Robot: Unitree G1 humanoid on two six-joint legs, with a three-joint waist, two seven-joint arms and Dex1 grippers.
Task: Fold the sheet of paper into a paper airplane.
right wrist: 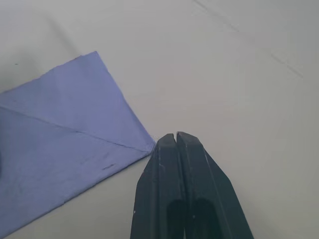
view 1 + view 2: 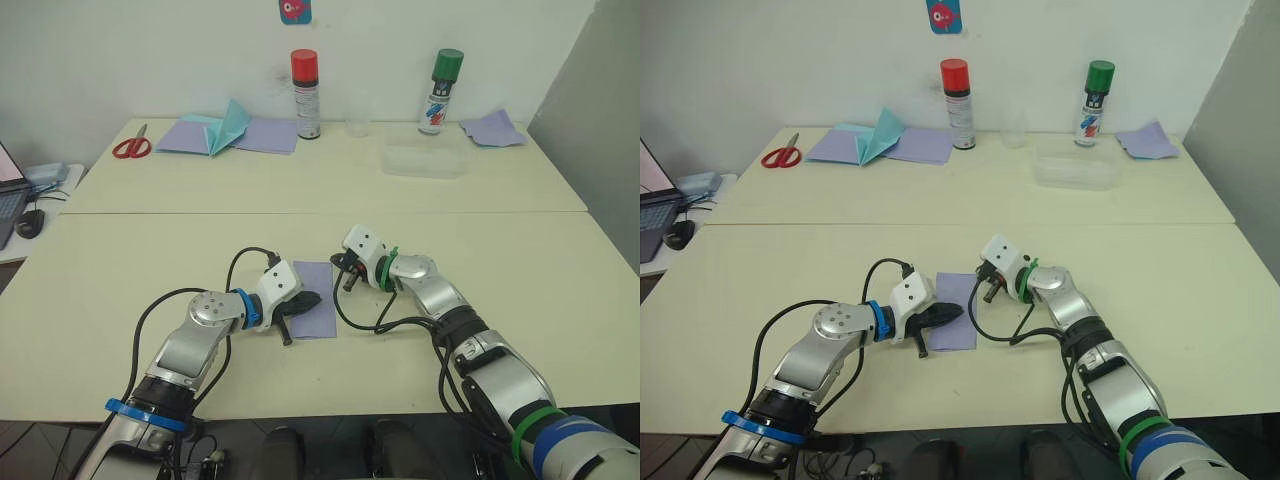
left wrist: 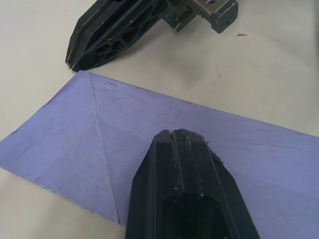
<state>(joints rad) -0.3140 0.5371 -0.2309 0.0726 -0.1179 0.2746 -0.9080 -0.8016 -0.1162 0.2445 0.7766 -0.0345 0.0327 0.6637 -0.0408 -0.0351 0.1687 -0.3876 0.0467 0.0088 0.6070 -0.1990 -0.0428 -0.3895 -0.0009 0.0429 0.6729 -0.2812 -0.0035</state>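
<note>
I am looking at the sheet of paper lying flat on the near table, between my two grippers. My left gripper is resting its closed fingers on the sheet's left part, pinching nothing. My right gripper is sitting with its fingers pressed together at the sheet's far right corner, just beside the edge, clamping nothing. Faint creases are showing across the lavender surface.
</note>
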